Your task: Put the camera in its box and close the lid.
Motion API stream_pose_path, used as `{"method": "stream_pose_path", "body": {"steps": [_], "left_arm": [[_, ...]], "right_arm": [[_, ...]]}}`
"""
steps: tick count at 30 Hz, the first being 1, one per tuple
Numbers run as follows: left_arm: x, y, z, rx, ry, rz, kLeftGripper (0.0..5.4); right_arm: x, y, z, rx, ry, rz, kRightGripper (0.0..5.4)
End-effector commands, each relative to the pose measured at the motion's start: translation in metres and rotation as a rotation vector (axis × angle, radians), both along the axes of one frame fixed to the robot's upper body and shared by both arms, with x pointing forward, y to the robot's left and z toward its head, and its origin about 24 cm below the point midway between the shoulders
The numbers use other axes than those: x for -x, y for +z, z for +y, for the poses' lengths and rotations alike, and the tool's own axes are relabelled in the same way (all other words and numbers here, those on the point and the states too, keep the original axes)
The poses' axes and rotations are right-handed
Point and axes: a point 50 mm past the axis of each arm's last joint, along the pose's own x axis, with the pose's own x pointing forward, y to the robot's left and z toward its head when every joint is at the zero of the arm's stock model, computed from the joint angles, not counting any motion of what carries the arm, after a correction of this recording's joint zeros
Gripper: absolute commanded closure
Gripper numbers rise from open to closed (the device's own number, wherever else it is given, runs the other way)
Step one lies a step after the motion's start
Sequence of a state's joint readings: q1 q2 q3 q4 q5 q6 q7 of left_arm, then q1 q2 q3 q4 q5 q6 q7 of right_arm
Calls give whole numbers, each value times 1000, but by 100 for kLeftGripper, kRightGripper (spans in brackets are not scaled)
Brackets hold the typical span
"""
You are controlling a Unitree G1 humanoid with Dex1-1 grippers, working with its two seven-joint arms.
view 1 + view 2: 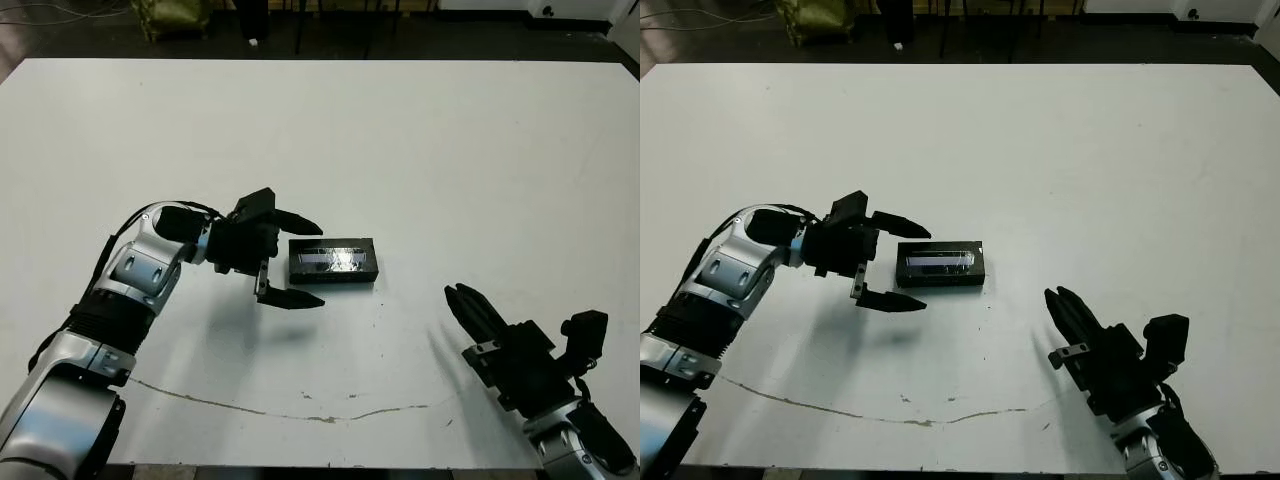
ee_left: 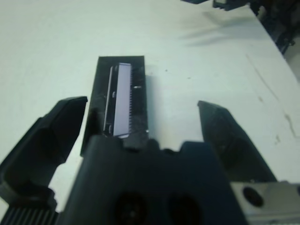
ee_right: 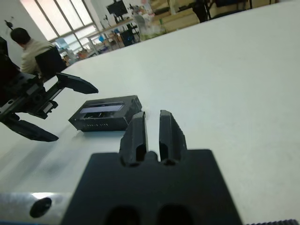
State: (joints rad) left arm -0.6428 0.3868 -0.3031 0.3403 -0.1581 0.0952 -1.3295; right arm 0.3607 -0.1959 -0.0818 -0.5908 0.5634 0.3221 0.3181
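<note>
**Claws and closed box on white counter**

Left claw [image 1: 300,260]: centre-left of the frame, fingers spread wide, empty, just beside the box's left end, not touching it.
Right claw [image 1: 468,305]: lower right, fingers pressed together, holding nothing, well apart from the box.
Box [image 1: 332,260]: black block with glossy strip, lying flat at centre.
Camera: not visible.
Counter [image 1: 420,150]: white, with a thin crack line near its lower edge.

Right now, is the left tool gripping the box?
No. The left tool is open beside the box, its fingers spread and touching nothing.
</note>
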Motion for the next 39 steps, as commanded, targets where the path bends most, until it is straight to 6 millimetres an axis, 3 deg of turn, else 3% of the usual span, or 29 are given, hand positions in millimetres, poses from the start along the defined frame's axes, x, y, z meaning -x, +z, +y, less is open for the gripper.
{"method": "stream_pose_path", "body": {"steps": [1,9,15,24,36,39], "left_arm": [[4,-3,15,-13,59,0,2],[12,6,30,133,220,-129,2],[32,3,15,394,634,-185,25],[54,-13,-25,484,832,-167,236],[58,-37,-76,507,1028,5,533],[54,-41,-82,493,1030,29,539]], "right_arm": [[1,-7,-3,15,-11,32,540],[0,-8,-4,15,-3,44,540],[-1,-6,0,13,-21,50,540],[-8,-16,0,-27,-13,30,540],[-6,-14,3,-35,-9,11,540],[-6,-14,3,-41,-12,23,540]]}}
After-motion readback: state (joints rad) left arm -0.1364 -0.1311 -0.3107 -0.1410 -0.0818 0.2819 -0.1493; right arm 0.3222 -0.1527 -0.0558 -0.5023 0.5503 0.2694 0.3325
